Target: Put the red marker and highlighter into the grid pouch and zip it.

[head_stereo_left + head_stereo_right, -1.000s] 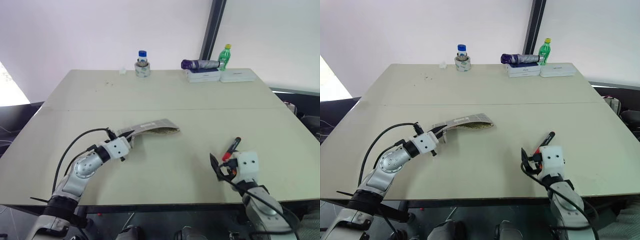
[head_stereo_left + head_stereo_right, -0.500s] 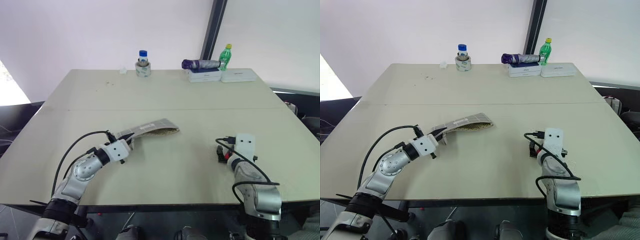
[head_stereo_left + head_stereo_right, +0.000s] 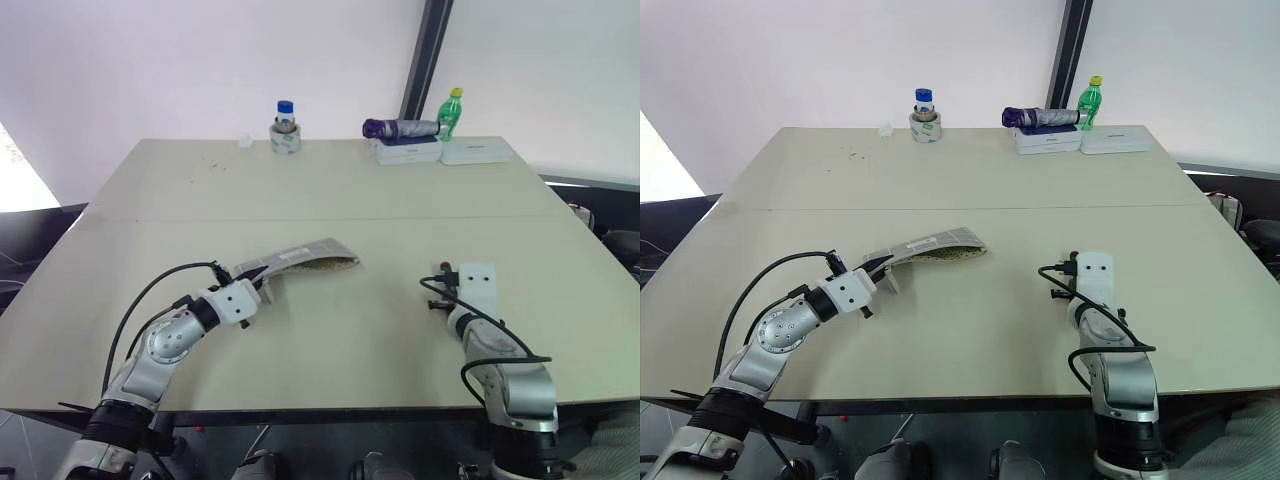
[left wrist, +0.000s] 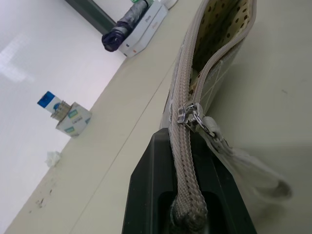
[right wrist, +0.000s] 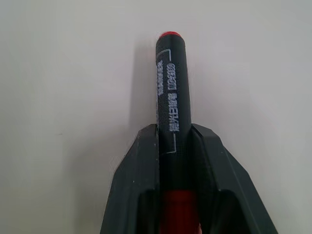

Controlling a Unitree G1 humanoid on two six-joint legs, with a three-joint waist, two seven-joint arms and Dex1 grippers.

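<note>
White walls backed a broad beige table (image 3: 330, 190); a jar on a tape roll (image 3: 285, 128), a folded umbrella (image 3: 400, 128), a green bottle (image 3: 452, 112) and white boxes (image 3: 440, 152) sat along its far edge.

Eye views: the pouch (image 3: 305, 256) lay near the table's middle on the robot's left, its near end lifted off the surface in the left gripper (image 3: 262, 283), mouth gaping toward the right and showing a dotted lining. The right gripper (image 3: 1080, 290) sat low over the table, well apart from the pouch; the marker's dark end showed beside its wrist block. No highlighter could be made out.

Left wrist view: the black fingers (image 4: 146, 195) were pressed together on the pouch's zipper edge (image 4: 183, 141). The slider (image 4: 192, 117) sat just beyond the fingers, zip open past it.

Right wrist view: the black fingers (image 5: 141, 180) were pinched on the marker (image 5: 168, 97), which ran straight out between them. They gripped it on the black barrel, near the red cap, and the barrel's end reached forward, just above or on the table; contact could not be told.

Judgement: marker pick-up was the step in hand. Doing it well would call for a straight lift without dragging the tip, then leading barrel-first into the gaping mouth, keeping the marker in line with the opening while the left held the edge raised.
</note>
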